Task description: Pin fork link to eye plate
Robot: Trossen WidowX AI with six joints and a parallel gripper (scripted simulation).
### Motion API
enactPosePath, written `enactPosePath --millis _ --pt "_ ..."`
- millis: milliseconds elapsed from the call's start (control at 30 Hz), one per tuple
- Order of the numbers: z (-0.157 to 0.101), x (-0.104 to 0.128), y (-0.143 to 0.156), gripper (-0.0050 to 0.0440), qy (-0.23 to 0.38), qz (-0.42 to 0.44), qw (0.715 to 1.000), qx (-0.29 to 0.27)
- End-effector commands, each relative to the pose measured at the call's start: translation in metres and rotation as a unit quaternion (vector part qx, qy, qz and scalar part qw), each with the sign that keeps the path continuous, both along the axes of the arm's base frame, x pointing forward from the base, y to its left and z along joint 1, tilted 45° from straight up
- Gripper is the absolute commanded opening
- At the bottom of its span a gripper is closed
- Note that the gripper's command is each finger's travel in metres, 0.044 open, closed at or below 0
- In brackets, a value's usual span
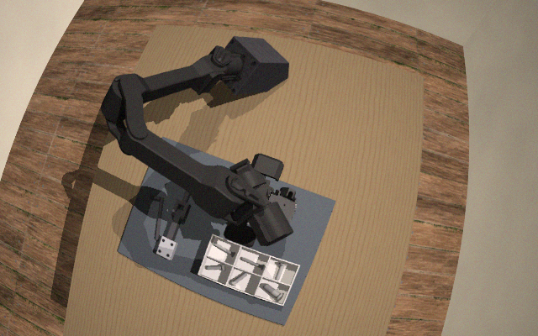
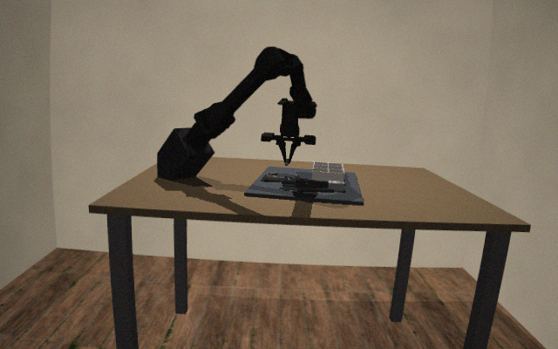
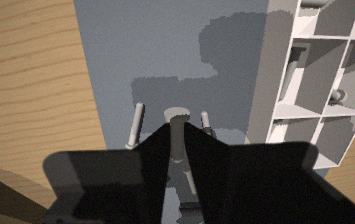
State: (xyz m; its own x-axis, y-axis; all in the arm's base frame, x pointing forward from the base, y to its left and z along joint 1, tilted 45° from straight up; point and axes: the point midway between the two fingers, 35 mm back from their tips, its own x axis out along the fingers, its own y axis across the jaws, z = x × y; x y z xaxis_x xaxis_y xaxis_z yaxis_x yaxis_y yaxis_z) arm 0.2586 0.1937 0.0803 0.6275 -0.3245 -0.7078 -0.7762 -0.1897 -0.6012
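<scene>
My gripper [image 2: 287, 163] [image 3: 176, 127] is shut on a grey headed pin [image 3: 177, 142], held between the fingertips above the mat. Its round head shows just beyond the tips in the wrist view; its size cannot be read. In the top view the arm hides the fingertips. A pale four-hole plate [image 1: 166, 248] [image 2: 336, 185] lies at one end of a dark linkage [image 1: 173, 228] [image 2: 311, 183] on the mat. The fork cheeks and eye are shadowed and cannot be told apart. The white parts box [image 1: 248, 292] [image 2: 329, 175] [image 3: 273, 65] stands beside the linkage.
The box has six compartments holding pins. A thin dark bar [image 1: 158, 218] lies beside the linkage. Two light rods [image 3: 136, 125] [image 3: 205, 121] show either side of the held pin. The blue-grey mat [image 1: 313, 218] [image 2: 253, 190] [image 3: 143, 40] lies on the wooden table [image 1: 370, 168] [image 2: 427, 201] [image 3: 28, 75].
</scene>
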Motion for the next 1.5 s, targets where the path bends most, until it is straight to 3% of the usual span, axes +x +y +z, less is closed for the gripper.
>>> enactPosePath --millis 0,1467 --pt "0.004 0.002 -0.003 0.0014 -0.001 0.001 1.000 0.003" --pt "0.043 0.025 -0.040 0.0014 -0.001 0.001 1.000 0.003"
